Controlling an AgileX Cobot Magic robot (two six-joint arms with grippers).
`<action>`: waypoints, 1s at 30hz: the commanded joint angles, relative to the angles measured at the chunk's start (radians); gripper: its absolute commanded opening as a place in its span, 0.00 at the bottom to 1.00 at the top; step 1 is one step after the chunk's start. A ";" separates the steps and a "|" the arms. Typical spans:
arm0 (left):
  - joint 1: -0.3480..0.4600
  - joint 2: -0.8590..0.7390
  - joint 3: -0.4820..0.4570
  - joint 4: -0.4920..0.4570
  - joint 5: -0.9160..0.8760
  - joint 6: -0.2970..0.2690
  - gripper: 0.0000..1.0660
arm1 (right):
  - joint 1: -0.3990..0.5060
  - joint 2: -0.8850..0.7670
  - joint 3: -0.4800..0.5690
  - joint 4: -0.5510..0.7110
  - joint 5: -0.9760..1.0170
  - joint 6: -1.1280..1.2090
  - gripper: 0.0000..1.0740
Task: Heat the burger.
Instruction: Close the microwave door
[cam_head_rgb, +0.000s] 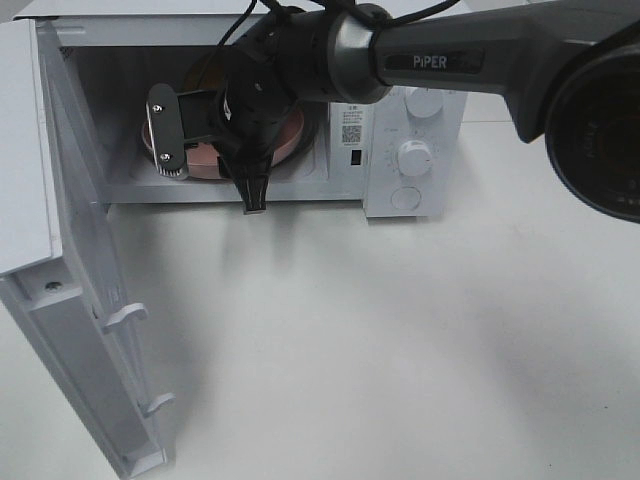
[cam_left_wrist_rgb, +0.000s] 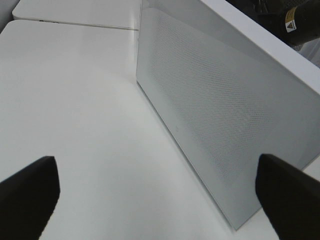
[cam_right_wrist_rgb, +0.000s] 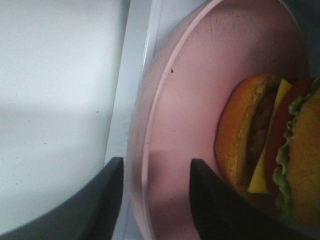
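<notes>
Two grippers show different states. On your left, the left gripper (cam_left_wrist_rgb: 156, 172) hangs wide open with nothing between its fingers, above the white table (cam_left_wrist_rgb: 75, 100), beside the open door (cam_left_wrist_rgb: 210, 115) of the microwave (cam_head_rgb: 420, 150). Further right, inside the cavity, the burger (cam_right_wrist_rgb: 270, 150) sits on the pink plate (cam_right_wrist_rgb: 190, 75). Your right gripper (cam_right_wrist_rgb: 156, 162) reaches in, jaws parted either side of the plate's rim, not pinching it.

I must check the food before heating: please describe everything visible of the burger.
The burger is layered: glossy golden-brown bun, dark patty, yellow cheese, red tomato, green lettuce. It rests on the pink plate inside the open microwave. The right hand stands open astride the plate's rim, close beside it. In the high view the right arm hides it.
</notes>
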 joint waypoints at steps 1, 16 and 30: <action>0.004 -0.018 0.004 -0.002 0.002 0.002 0.94 | -0.002 -0.012 -0.005 -0.008 0.007 0.027 0.46; 0.004 -0.018 0.004 -0.002 0.002 0.002 0.94 | 0.000 -0.092 0.114 -0.009 -0.052 0.078 0.52; 0.004 -0.018 0.004 -0.002 0.002 0.002 0.94 | 0.001 -0.283 0.425 -0.015 -0.263 0.095 0.59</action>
